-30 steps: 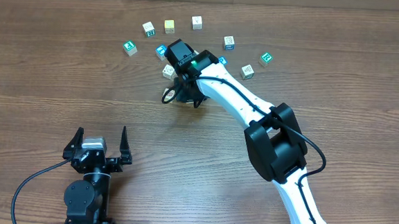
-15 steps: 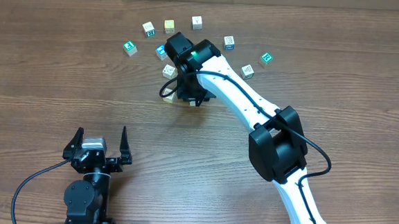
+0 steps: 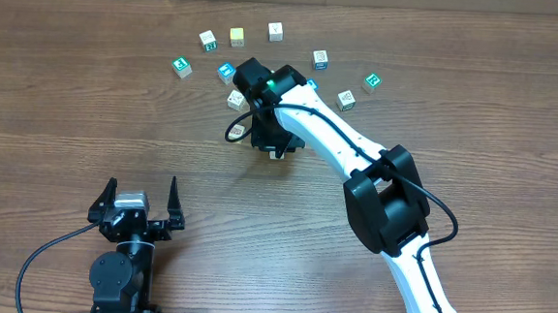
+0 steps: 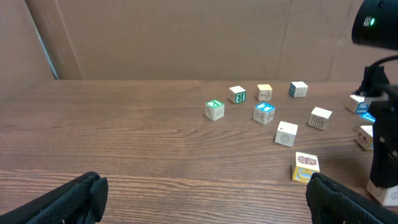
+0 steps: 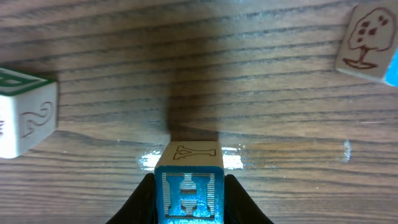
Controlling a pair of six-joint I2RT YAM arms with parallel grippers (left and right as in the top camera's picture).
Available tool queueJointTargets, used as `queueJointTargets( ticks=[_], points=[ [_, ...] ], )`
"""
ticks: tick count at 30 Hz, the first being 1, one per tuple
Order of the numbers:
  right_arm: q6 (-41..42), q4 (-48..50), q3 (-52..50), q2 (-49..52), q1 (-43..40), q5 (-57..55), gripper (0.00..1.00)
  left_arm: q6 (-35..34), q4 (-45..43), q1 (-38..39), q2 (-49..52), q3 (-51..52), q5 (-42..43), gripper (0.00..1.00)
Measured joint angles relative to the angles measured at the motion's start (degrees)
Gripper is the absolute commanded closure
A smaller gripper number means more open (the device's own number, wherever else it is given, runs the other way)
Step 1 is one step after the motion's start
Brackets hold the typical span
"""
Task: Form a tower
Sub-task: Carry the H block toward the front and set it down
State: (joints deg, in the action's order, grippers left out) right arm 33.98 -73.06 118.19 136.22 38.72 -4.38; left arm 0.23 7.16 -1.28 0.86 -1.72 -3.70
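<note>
**Placing the base cube of the tower**

Gripping one cube, the right fingers (image 5: 144, 200) are closed on either side of the H cube (image 5: 189, 182), which has a blue H on the face toward the wrist camera and a Y on the adjoining pale face. From overhead this cube sits under the right arm, on the near side of the arc of loose cubes (image 3: 237, 36). No stack shows yet, so the tower (image 3: 277, 153) seems to be no more than this first piece. The left wrist view puts it low against the worktop (image 3: 68, 114), but whether it actually rests there cannot be told. A cube marked 2 (image 5: 25, 118) lies off to one side, apart from it. The left fingers (image 3: 173, 199) are spread wide, empty, and well away.

The step in hand looks like seating the base. Next would come a clean release without nudging the cube, then fetching a nearby loose cube and centring it squarely on top.
</note>
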Motion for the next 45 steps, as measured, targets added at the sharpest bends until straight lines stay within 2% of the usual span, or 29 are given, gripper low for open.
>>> queueJointTargets(
  ticks=[11,14,25,28,36,41,42,44,45],
  points=[
    [0.35,0.2,-0.52,0.0,0.0,1.18,0.77,0.0,0.0,0.0,0.0,0.0,0.0,0.0],
    [0.42,0.15,-0.52,0.0,0.0,1.44,0.68,-0.02,0.0,0.0,0.0,0.0,0.02,0.0],
    [0.55,0.09,-0.52,0.0,0.0,1.64,0.55,0.0,0.0,0.0,0.0,0.0,0.0,0.01],
    [0.52,0.17,-0.52,0.0,0.0,1.64,0.56,-0.02,0.0,0.0,0.0,0.0,0.0,0.0],
    [0.5,-0.24,-0.52,0.0,0.02,1.64,0.72,0.0,0.0,0.0,0.0,0.0,0.0,0.0],
    [0.55,-0.5,-0.52,0.0,0.02,1.64,0.74,0.0,0.0,0.0,0.0,0.0,0.0,0.0],
    [0.55,-0.55,-0.52,0.0,0.0,1.66,0.72,0.0,0.0,0.0,0.0,0.0,0.0,0.01],
    [0.52,-0.52,-0.52,0.0,0.0,1.62,0.53,0.0,0.0,0.0,0.0,0.0,0.0,0.0],
    [0.39,-0.52,-0.52,0.0,0.02,1.7,0.49,0.0,0.0,0.0,0.0,0.0,0.02,0.0]
  ],
)
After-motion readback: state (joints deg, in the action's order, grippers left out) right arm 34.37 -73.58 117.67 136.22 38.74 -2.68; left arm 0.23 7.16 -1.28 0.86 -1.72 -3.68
